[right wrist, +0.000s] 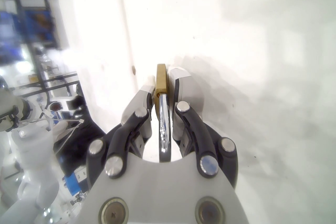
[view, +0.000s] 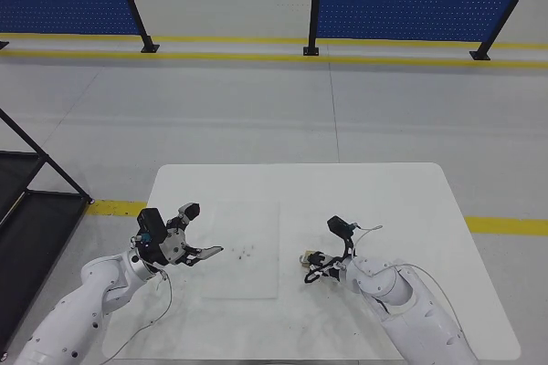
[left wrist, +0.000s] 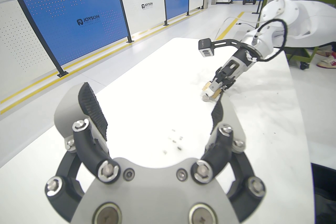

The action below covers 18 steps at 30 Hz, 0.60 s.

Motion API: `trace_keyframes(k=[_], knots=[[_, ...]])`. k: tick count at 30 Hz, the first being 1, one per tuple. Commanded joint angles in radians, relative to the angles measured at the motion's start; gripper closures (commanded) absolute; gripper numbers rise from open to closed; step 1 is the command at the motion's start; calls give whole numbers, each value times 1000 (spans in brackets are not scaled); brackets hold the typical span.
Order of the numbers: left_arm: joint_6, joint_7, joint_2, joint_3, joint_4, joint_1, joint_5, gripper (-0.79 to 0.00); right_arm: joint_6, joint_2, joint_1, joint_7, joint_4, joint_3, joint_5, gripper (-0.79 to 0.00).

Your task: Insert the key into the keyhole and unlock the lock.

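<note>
The right gripper (view: 310,265) pinches the gold lock (right wrist: 161,78) tight, low over the table (view: 420,201), just beside one edge of the thin mat (view: 242,246). The left gripper (left wrist: 153,104) hangs at the mat's other edge, its fingers spread wide, holding nothing.

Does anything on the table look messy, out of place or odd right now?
A few small dark specks lie scattered on the white table in front of the open left gripper; what they are is unclear. The lock sits straight in the shut right gripper.
</note>
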<state>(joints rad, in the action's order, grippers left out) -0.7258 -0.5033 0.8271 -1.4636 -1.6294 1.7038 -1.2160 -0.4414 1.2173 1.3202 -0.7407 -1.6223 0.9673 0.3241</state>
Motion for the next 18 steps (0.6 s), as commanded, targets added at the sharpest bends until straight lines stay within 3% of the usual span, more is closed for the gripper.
trace_keyframes(k=[1,18], knots=[[0,0,0,0,0,0,0,-785,-4,0,-3,-1,4,-2,4,0],[0,0,0,0,0,0,0,-785,-24,-2,-5,9,-1,-3,25,0]])
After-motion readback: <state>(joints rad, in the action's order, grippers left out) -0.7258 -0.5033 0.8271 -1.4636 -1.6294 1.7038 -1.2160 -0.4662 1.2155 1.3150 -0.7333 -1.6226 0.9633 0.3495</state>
